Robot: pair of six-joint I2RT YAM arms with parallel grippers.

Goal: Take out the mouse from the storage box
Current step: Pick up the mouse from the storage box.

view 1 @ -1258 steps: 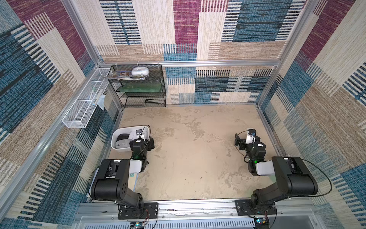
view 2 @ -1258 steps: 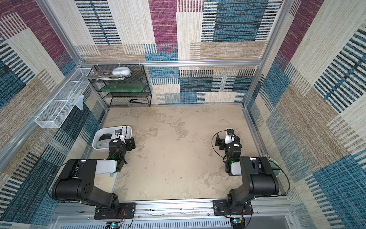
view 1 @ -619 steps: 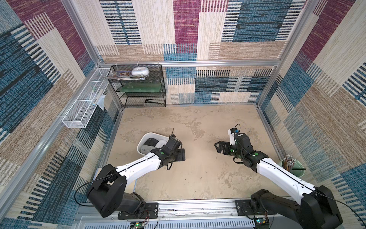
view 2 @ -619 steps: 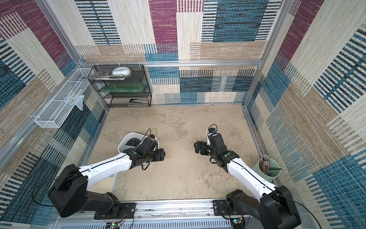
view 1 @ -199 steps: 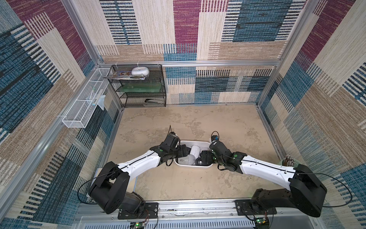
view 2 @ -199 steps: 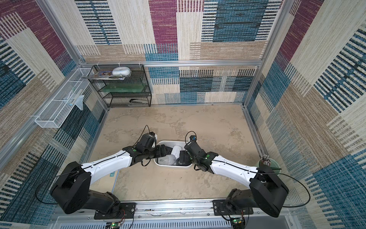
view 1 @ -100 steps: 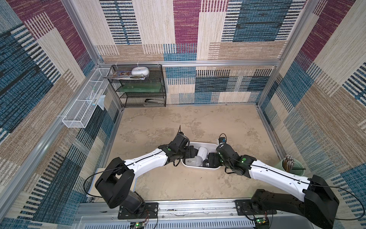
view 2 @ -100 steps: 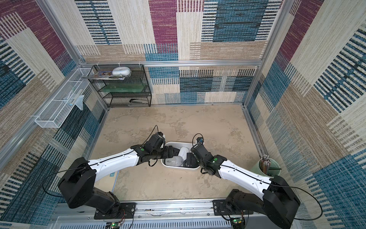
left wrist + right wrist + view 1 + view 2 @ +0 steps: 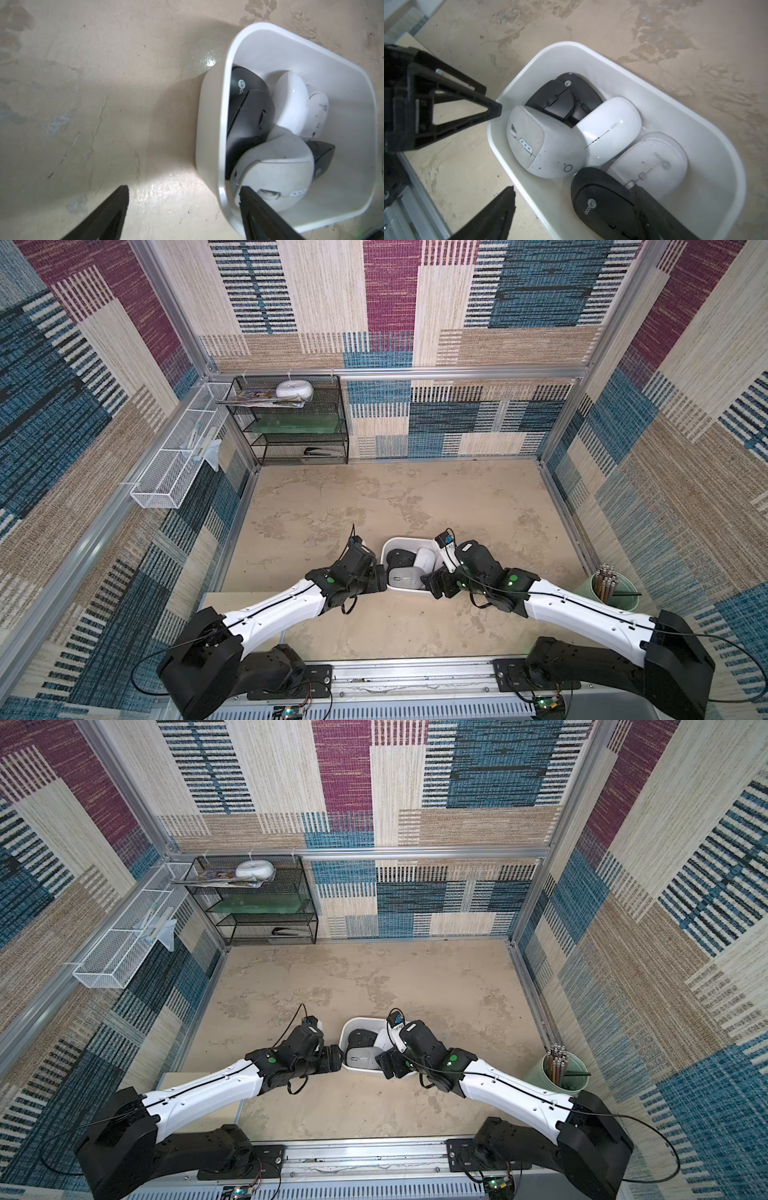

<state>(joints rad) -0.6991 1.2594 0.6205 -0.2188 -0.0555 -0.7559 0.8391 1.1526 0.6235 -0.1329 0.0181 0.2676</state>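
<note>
Left pincer (image 9: 182, 188): apart
Right pincer (image 9: 573, 189): apart
Grey-white mouse (image 9: 405, 576): in storage box (image 9: 400, 539), 7 o'clock; probably light, rigid, slick; pinch flanks.

Black mesh rack (image 9: 291, 435) stands in a far corner, white wire basket (image 9: 174, 472) beside it.

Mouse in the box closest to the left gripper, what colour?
Off-white with dark specks; the mouse shows best in the right wrist view.
</note>
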